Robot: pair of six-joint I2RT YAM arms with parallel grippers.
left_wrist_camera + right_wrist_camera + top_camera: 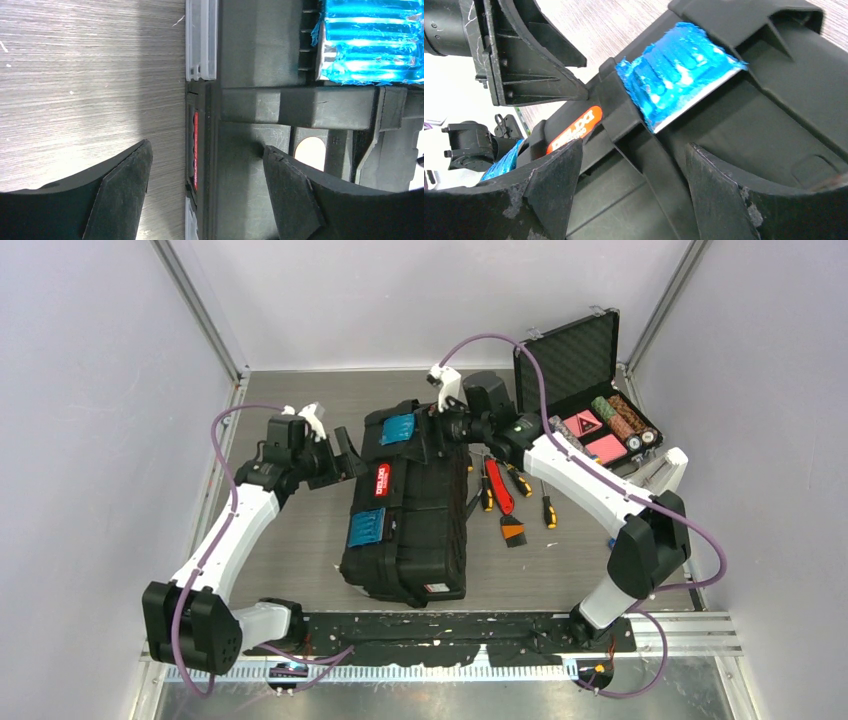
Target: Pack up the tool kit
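The black toolbox [410, 515] lies in the middle of the table, lid shut, its two blue latches [397, 428] and red label [381, 480] facing up. My left gripper [347, 453] is open at the box's left edge. In the left wrist view its jaws [206, 146] straddle that edge, one finger over the table and one over the box [250, 75]. My right gripper [442, 428] is open over the box's far end, beside the far latch [679, 70]. Its jaws [634, 145] hold nothing. Yellow-and-black screwdrivers [520, 480] and a red tool [499, 488] lie right of the box.
An open foam-lined case [590, 390] with poker chips stands at the back right. A small scraper [513, 532] lies on the table near the screwdrivers. Grey walls close in the table on the left, back and right. My left gripper also shows in the right wrist view [524, 55].
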